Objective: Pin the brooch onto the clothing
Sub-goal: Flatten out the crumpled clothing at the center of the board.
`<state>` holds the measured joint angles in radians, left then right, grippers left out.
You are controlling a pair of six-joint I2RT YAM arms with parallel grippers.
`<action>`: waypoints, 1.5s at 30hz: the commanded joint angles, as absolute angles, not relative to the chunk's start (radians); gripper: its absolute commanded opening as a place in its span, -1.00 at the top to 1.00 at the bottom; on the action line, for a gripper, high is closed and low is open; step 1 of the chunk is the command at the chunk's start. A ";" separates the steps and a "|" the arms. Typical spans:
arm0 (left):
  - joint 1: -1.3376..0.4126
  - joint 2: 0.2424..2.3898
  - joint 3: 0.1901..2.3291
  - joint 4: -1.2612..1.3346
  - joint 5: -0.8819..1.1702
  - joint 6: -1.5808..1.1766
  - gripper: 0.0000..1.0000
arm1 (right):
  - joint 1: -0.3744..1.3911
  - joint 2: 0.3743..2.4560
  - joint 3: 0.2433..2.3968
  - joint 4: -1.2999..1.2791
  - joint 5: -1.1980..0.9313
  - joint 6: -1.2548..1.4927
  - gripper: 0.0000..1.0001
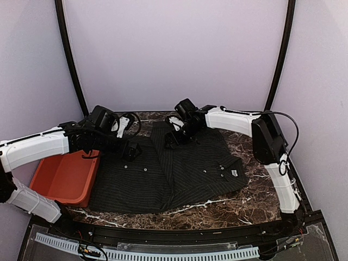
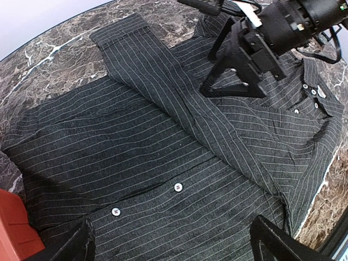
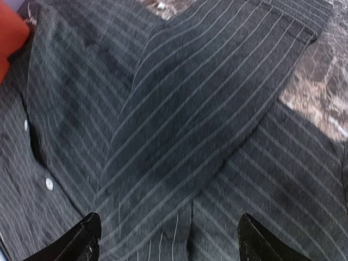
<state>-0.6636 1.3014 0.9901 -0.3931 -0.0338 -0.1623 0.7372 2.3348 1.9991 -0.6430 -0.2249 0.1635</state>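
Note:
The clothing (image 1: 179,168), a dark pinstriped shirt with white buttons (image 2: 178,187), lies flat on the marble table, collar toward the right. One sleeve (image 3: 185,119) is folded over the front. My left gripper (image 1: 130,150) hovers over the shirt's left part, open, with only cloth between its fingers in the left wrist view (image 2: 174,239). My right gripper (image 1: 173,138) hangs low over the folded sleeve at the shirt's far edge, jaws open and empty (image 3: 169,234); the left wrist view also shows it (image 2: 231,89). The brooch is not in view.
A red bin (image 1: 65,176) stands at the left, touching the shirt's edge, and shows as a corner in both wrist views. Bare marble table (image 1: 261,201) lies right of and in front of the shirt. Curved black frame posts rise behind.

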 commanded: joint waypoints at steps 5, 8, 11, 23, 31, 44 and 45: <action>-0.632 1.276 0.968 -0.386 -0.006 -0.189 -0.98 | 0.739 2.491 2.182 -0.616 -0.173 0.273 -0.58; -0.625 1.276 0.968 -0.383 -0.003 -0.190 -0.98 | 0.737 2.504 2.185 -0.598 -0.181 0.296 -0.50; -0.618 1.272 0.966 -0.380 -0.002 -0.193 -0.98 | 0.736 2.512 2.184 -0.584 -0.197 0.310 -0.44; -0.602 1.265 0.961 -0.371 0.044 -0.201 -0.98 | 0.736 2.557 2.186 -0.541 -0.266 0.349 -0.08; -0.595 1.265 0.960 -0.365 0.060 -0.205 -0.98 | 0.736 2.550 2.165 -0.526 -0.272 0.357 0.45; -0.578 1.255 0.955 -0.358 0.067 -0.212 -0.98 | 0.737 2.320 2.044 -0.425 -0.279 0.276 1.00; -0.575 1.252 0.955 -0.358 0.066 -0.213 -0.98 | 0.739 2.257 2.001 -0.416 -0.279 0.267 1.00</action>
